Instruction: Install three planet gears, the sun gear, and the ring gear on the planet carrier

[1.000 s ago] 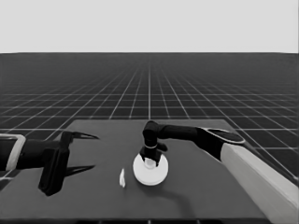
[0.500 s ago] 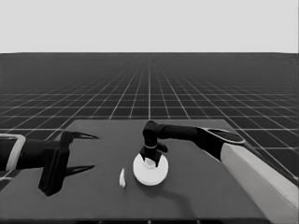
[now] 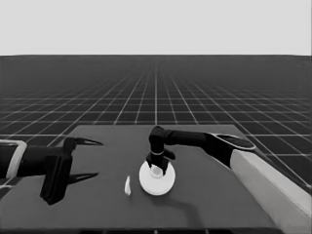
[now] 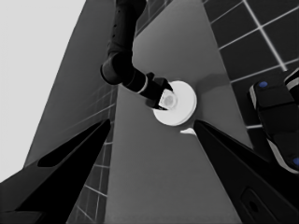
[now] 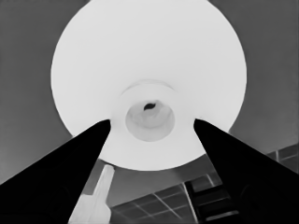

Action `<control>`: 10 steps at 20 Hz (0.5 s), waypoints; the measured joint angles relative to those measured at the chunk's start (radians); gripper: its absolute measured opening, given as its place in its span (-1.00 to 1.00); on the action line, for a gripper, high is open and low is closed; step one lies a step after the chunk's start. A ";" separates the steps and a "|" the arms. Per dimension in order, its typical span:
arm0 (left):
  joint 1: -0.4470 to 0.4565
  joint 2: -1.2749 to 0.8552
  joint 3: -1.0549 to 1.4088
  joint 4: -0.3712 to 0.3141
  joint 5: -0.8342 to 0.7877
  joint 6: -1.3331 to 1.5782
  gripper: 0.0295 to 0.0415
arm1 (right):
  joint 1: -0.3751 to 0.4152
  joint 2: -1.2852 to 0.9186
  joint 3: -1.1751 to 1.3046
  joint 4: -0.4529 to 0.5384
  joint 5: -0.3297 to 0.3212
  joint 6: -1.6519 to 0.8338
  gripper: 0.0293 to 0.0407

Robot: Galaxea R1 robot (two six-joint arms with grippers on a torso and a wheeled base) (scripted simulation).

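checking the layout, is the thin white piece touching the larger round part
Apart. The head view shows dark table between the thin white piece and the larger round part.

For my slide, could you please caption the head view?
Right hand poised over the larger round part's hub; thin white piece beside it; left arm parked.

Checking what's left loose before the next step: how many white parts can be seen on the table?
2: the larger round part mid-table, under the right claw, and a thin white piece just beside it, toward the left arm. Gears may be hidden beneath it.
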 joint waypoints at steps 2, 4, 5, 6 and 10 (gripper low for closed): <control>0.000 0.000 0.000 0.000 0.000 0.000 0.49 | 0.000 0.000 0.000 0.000 0.000 0.000 0.61; 0.000 0.000 0.000 0.000 0.000 0.000 0.49 | 0.072 -0.009 0.041 0.057 -0.024 -0.314 0.64; 0.000 0.000 0.000 0.000 0.000 0.000 0.49 | 0.089 -0.010 0.047 0.071 -0.027 -0.386 0.63; 0.000 0.000 0.000 0.000 0.000 0.000 0.49 | 0.099 -0.010 0.049 0.080 -0.027 -0.429 0.62; 0.000 0.000 0.000 0.000 0.000 0.000 0.49 | 0.111 -0.011 0.052 0.091 -0.028 -0.483 0.61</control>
